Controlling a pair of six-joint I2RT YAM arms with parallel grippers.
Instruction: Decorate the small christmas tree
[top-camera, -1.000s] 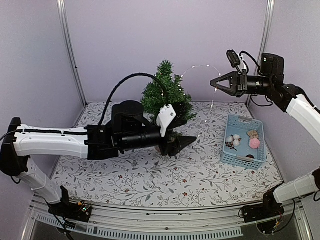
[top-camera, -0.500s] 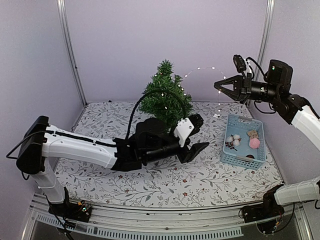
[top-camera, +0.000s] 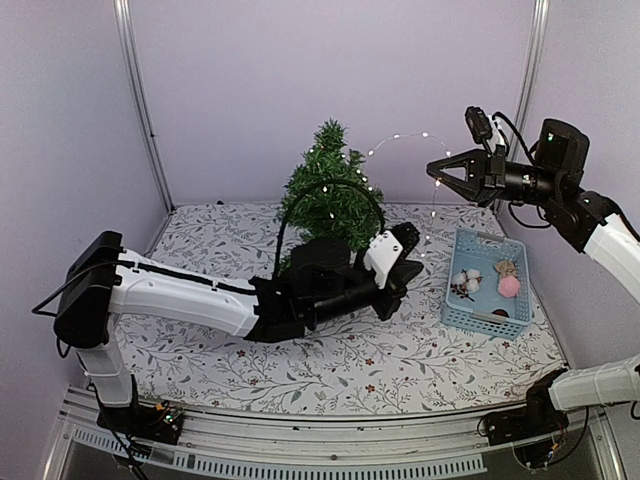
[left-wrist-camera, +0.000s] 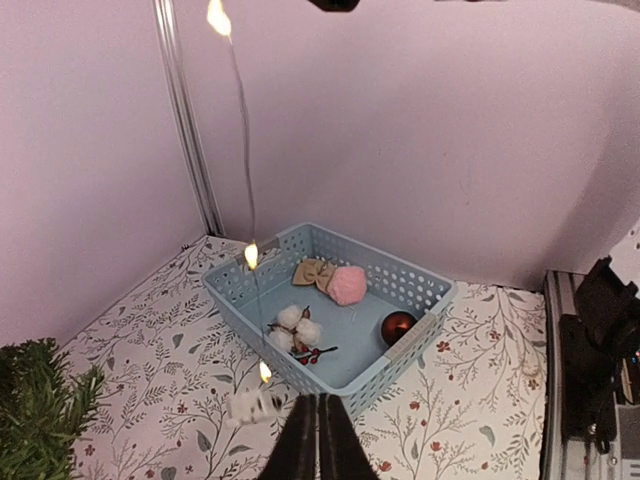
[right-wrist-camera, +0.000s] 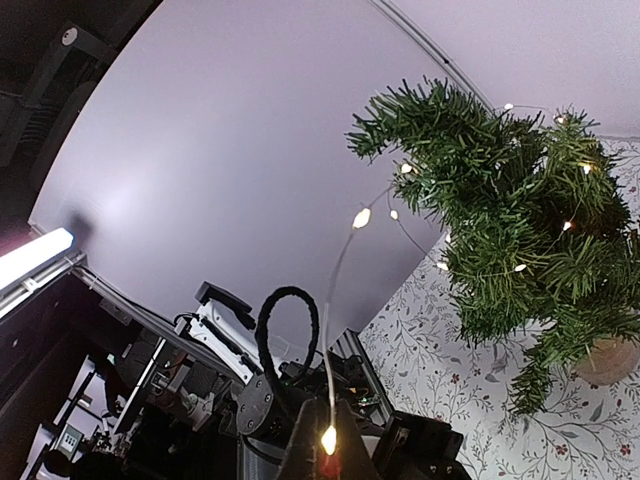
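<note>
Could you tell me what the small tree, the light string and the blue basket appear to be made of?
The small christmas tree: probably plastic bristle needles, dark green, matt and uniform. The light string: seemingly thin bare wire, hair-fine and holding its arc, with tiny warm bulbs. The basket: moulded plastic, smooth pale blue, walls pierced in a regular grid.

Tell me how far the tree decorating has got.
Done: part of the light string sits on the tree, bulbs lit. In hand: the right gripper holds the string's free stretch up beside the tree; the left gripper is shut low near the basket. Left: cotton, bow, pink pompom and red ball lie in the basket.
</note>
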